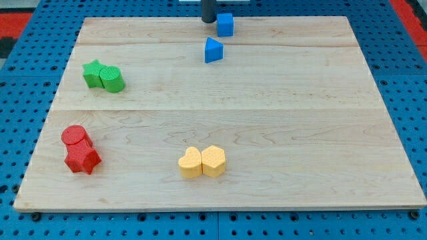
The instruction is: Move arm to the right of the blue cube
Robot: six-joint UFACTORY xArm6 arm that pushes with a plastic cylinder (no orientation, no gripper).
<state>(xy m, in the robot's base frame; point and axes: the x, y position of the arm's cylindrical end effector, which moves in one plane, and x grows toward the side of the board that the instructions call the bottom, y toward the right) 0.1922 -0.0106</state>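
Note:
The blue cube sits near the top edge of the wooden board, a little right of the middle. My tip is the lower end of the dark rod that comes down from the view's top. It stands just left of the blue cube, close to it or touching it. A blue triangular block lies just below the tip and the cube.
A green star block and a green cylinder touch at the left. A red cylinder and a red star block sit at the lower left. Two yellow blocks, a heart and a hexagon, touch at the bottom centre.

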